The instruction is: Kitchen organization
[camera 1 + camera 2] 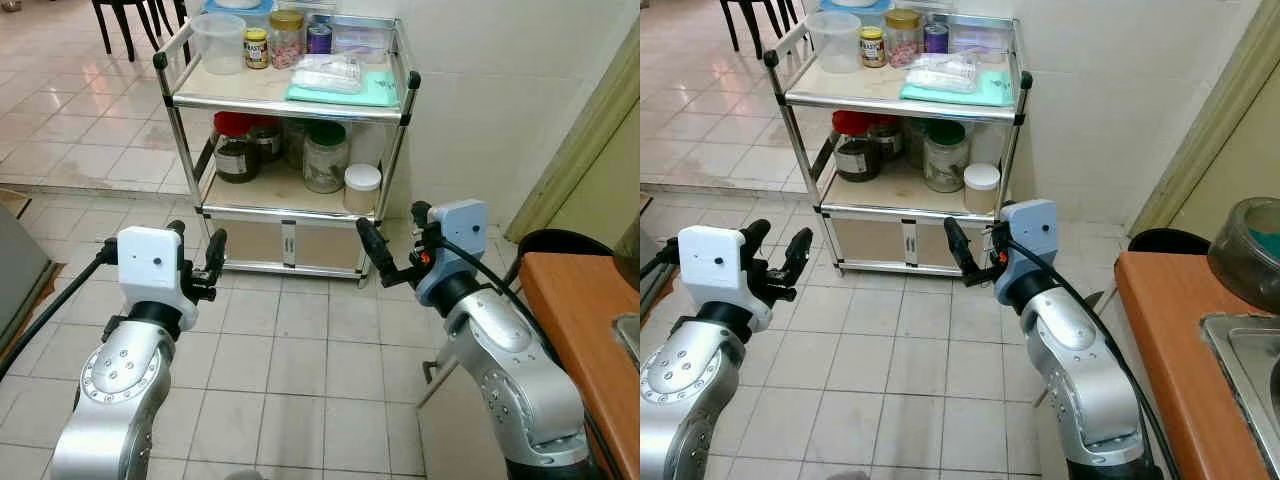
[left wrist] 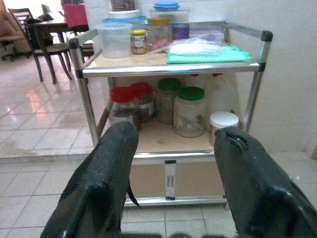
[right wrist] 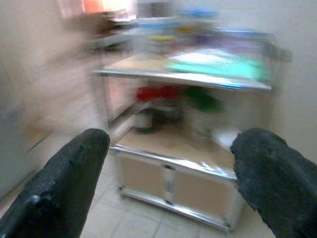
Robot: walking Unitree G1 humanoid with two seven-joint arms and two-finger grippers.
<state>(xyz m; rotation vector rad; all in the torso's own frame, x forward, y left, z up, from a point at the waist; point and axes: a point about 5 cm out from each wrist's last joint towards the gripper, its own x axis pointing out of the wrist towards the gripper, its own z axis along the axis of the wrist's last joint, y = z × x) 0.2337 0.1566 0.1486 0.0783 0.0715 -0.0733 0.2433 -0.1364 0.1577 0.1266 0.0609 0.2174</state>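
Step in hand: approach to the metal shelf cart [image 1: 400, 75], judged from both arms raised toward it with nothing held; no jar has been reached yet.
Left end effector [image 1: 196, 252]: fingers spread wide, empty, held above the tiled floor [image 1: 300, 370] short of the cart's lower cabinet doors [image 1: 288, 243].
Right end effector [image 1: 970, 250]: fingers parted and empty in the right wrist view; it hangs near the cart's front right leg.
Top shelf: clear plastic tub [image 1: 220, 42], yellow-lidded jar [image 1: 256, 47], jar of pink contents [image 1: 286, 38], purple can [image 1: 319, 39], and a clear bag [image 1: 328, 72] lying on a teal cloth [image 1: 350, 92].
Middle shelf: red-lidded jars [image 2: 124, 105], two green-lidded jars [image 2: 191, 111], and a small white-lidded tub [image 1: 362, 188] at the front right corner.
Easiest first pick: probably the white-lidded tub, since it stands nearest the right end effector with free space in front.
How to do it well: close in squarely, keep the wrist below the top shelf rail, and straddle the tub without nudging the green-lidded jars beside it.
Poor view: the right wrist picture is blurred, so fine spacing on that side is uncertain.
Beside the robot: an orange table [image 1: 1170, 340] with a sink [image 1: 1250, 360] and a bowl [image 1: 1245, 240], to its right.
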